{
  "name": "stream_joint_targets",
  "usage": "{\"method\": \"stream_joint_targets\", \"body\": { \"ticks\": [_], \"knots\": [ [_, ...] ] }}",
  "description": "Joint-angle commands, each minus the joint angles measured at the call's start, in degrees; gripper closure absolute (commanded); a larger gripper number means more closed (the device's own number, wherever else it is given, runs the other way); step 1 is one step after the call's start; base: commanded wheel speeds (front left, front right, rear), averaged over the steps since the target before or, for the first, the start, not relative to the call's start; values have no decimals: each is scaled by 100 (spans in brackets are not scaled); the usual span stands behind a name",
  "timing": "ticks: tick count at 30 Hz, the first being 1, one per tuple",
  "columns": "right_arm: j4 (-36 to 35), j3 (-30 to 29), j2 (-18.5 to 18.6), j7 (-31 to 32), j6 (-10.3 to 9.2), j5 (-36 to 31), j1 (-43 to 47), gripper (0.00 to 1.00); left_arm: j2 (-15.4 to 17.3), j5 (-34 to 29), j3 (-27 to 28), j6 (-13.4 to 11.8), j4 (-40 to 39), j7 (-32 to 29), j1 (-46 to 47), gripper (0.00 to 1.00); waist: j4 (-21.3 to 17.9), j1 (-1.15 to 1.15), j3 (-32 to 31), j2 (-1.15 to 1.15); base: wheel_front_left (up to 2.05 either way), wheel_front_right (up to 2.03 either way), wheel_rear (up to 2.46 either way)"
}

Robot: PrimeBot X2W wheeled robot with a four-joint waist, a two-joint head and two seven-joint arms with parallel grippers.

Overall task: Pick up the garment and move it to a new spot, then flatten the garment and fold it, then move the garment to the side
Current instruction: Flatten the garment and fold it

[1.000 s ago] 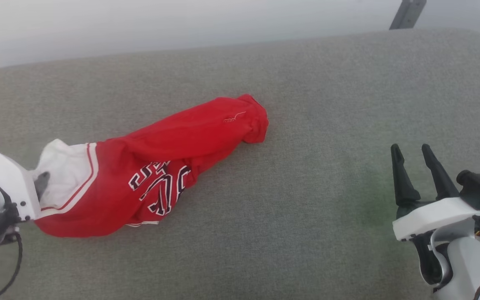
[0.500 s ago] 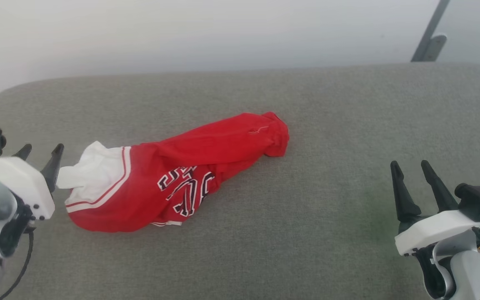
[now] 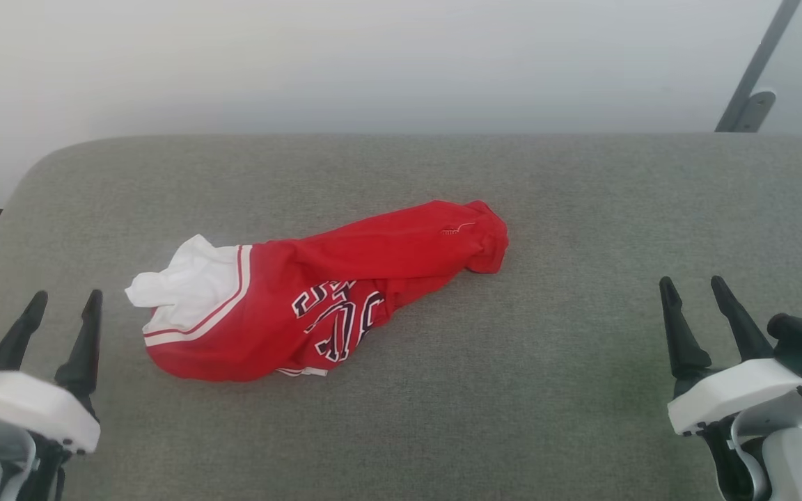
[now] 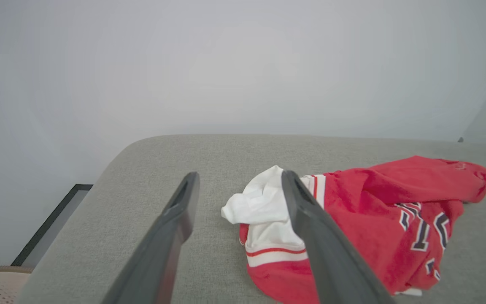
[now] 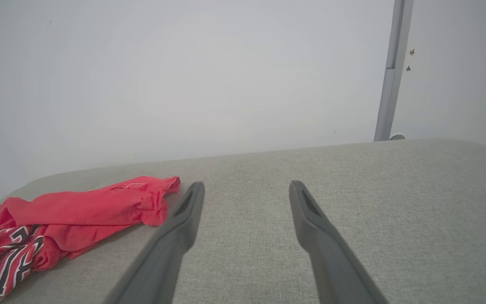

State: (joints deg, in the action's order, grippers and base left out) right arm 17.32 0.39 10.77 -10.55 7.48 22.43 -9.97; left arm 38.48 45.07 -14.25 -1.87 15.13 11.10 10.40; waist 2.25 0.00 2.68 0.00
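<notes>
The crumpled red fabric T-shirt [image 3: 345,292] with a white sleeve lies left of centre on the grey upholstered cushion [image 3: 547,209]. The left gripper [image 3: 67,298] and right gripper [image 3: 692,282] flank it without touching, jaws spread and empty. A grey metal post [image 3: 756,69] stands by the white wall [image 3: 373,62] behind.

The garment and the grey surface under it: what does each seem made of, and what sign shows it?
The garment: soft matte cloth, perhaps cotton or polyester; it lies crumpled in loose folds. The grey surface: matte woven upholstery, seemingly; fine speckled weave, rounded padded-looking corners.
</notes>
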Motion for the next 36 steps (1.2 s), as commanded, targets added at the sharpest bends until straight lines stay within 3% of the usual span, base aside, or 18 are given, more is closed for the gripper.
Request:
{"method": "stream_joint_targets", "body": {
  "ticks": [1, 7, 12, 27, 36],
  "knots": [
    [-11, 23, 13, 26, 2, 1, 12, 0, -50, 7, 86, -65, -87, 120, -137, 0, 43, 0, -5, 0, 0, 0, 0],
    [-136, 185, 46, 149, 2, 30, -25, 0, -314, -147, 406, -242, -474, 378, -578, 0, 336, 0, 30, 0, 0, 0, 0],
    [-217, 442, 150, 373, 2, 102, -232, 0, -721, -379, 768, -185, -728, 416, -805, 0, 733, 0, 144, 0, 0, 0, 0],
    [-63, 1807, 530, 1730, 2, 470, -1148, 0, -2417, -1504, 1742, 634, -802, 411, -858, 0, 1973, 0, 620, 0, 0, 0, 0],
    [397, 2418, 716, 2723, 2, 623, -1714, 0, -3039, -1835, 1995, 886, -646, 411, -697, 0, 2349, 0, 855, 0, 0, 0, 0]
  ]
}}
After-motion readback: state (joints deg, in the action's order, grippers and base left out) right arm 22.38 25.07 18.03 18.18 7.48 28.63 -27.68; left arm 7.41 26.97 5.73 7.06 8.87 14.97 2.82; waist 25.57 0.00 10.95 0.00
